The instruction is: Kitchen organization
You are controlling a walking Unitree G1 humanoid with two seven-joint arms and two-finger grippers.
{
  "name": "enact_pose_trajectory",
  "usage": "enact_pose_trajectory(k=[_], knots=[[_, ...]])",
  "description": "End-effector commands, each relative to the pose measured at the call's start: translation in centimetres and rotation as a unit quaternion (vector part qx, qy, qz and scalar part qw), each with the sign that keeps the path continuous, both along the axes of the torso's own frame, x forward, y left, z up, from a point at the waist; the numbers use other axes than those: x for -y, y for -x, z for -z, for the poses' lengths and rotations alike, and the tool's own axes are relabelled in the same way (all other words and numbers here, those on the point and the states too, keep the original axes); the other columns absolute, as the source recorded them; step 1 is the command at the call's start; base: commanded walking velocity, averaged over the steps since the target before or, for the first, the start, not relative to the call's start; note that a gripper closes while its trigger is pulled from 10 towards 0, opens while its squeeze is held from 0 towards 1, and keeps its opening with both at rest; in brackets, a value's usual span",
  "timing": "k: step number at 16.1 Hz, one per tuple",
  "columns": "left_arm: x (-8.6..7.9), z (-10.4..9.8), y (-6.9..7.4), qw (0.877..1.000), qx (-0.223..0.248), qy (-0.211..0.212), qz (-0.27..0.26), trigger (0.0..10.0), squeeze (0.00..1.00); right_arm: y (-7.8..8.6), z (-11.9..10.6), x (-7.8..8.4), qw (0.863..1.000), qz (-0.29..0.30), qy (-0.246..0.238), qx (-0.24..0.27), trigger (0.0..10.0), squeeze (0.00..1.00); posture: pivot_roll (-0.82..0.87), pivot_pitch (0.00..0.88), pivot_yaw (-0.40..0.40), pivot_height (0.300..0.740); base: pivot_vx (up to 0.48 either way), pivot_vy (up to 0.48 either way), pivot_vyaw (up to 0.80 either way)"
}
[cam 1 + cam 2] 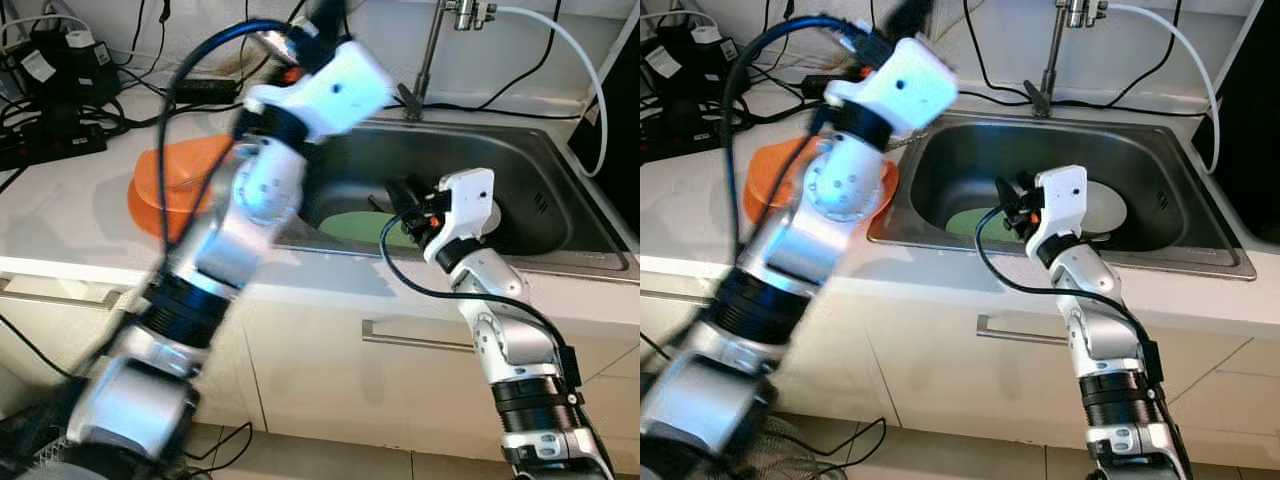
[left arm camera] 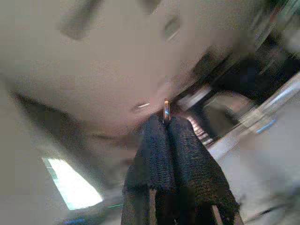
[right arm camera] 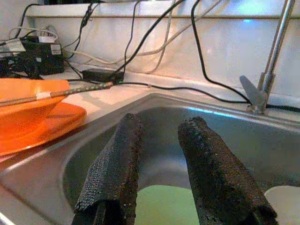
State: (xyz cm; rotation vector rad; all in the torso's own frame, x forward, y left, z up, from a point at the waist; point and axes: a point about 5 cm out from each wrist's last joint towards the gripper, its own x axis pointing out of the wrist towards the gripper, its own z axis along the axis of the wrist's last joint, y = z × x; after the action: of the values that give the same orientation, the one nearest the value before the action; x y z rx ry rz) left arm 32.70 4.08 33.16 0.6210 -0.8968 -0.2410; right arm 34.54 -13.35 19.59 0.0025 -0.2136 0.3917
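countertop point(image 1: 70, 215) white, holding orange plate point(image 1: 165, 185) beside steel sink point(image 1: 520, 170); right gripper point(image 3: 159, 140) released over it; left gripper point(image 2: 165, 123) clenched on a thin metal piece point(image 2: 166, 110).

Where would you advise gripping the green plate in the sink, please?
Probably by its near rim, from above. The green plate lies flat on the sink floor, so only its edge offers purchase; the open right gripper hangs just over that side.

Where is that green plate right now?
The green plate lies in the bottom of the steel sink, just beyond the right gripper, with a white dish on its right.
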Motion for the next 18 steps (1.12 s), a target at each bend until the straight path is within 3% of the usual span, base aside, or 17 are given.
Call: enact_pose_trajectory(k=[1, 2, 4, 5, 8, 13, 14, 15, 18], knots=[[0.5, 0.1, 0.6, 0.998, -0.013, 0.014, 0.053, 10.0, 0.0, -0.2, -0.6, 0.1, 1.0, 0.004, -0.004, 0.013, 10.0, 0.0, 0.04, 0.0, -0.025, 0.74, 0.0, 0.0, 0.0], [1.0, 0.3, 1.3, 0.99, -0.045, 0.064, 0.119, 10.0, 0.0, -0.2, -0.5, 0.3, 1.0, 0.007, -0.002, 0.015, 10.0, 0.0, 0.04, 0.0, -0.018, 0.74, 0.0, 0.0, 0.0], [1.1, 0.8, 1.3, 0.979, -0.081, 0.097, 0.159, 10.0, 0.0, -0.1, -0.5, 0.6, 1.0, 0.009, -0.004, 0.016, 10.0, 0.06, 0.03, 0.0, -0.012, 0.74, 0.0, 0.0, 0.0], [1.0, 0.9, 1.2, 0.975, -0.093, 0.11, 0.17, 10.0, 0.0, 0.0, -0.5, 0.6, 1.0, 0.007, -0.005, 0.015, 10.0, 1.0, 0.03, 0.0, -0.012, 0.74, 0.0, 0.0, 0.0], [0.4, 1.2, 1.0, 0.957, -0.125, 0.165, 0.204, 10.0, 0.0, 0.1, -0.3, 0.6, 1.0, 0.002, -0.003, 0.015, 10.0, 1.0, 0.03, 0.0, -0.008, 0.74, 0.0, 0.0, 0.0], [-0.6, 2.1, 0.4, 0.939, -0.18, 0.187, 0.227, 10.0, 0.0, 0.3, -0.5, 0.3, 1.0, -0.007, 0.002, 0.021, 10.0, 1.0, 0.03, 0.004, 0.008, 0.74, 0.0, 0.0, 0.0], [-0.7, 2.3, 0.3, 0.936, -0.189, 0.187, 0.232, 10.0, 0.0, 0.3, -0.6, 0.2, 1.0, -0.007, 0.002, 0.024, 10.0, 0.0, 0.03, 0.005, 0.01, 0.74, 0.0, 0.0, 0.0], [-0.7, 2.5, 0.2, 0.929, -0.203, 0.195, 0.242, 10.0, 0.0, 0.4, -1.1, 0.0, 0.999, -0.01, 0.001, 0.033, 10.0, 0.0, 0.03, 0.008, 0.014, 0.74, 0.0, 0.0, 0.0], [-0.6, 3.1, 0.2, 0.925, -0.22, 0.186, 0.25, 10.0, 0.0, 0.5, -1.9, -0.2, 0.999, -0.014, -0.013, 0.046, 10.0, 0.0, 0.03, 0.009, 0.019, 0.74, 0.0, 0.0, 0.0]])
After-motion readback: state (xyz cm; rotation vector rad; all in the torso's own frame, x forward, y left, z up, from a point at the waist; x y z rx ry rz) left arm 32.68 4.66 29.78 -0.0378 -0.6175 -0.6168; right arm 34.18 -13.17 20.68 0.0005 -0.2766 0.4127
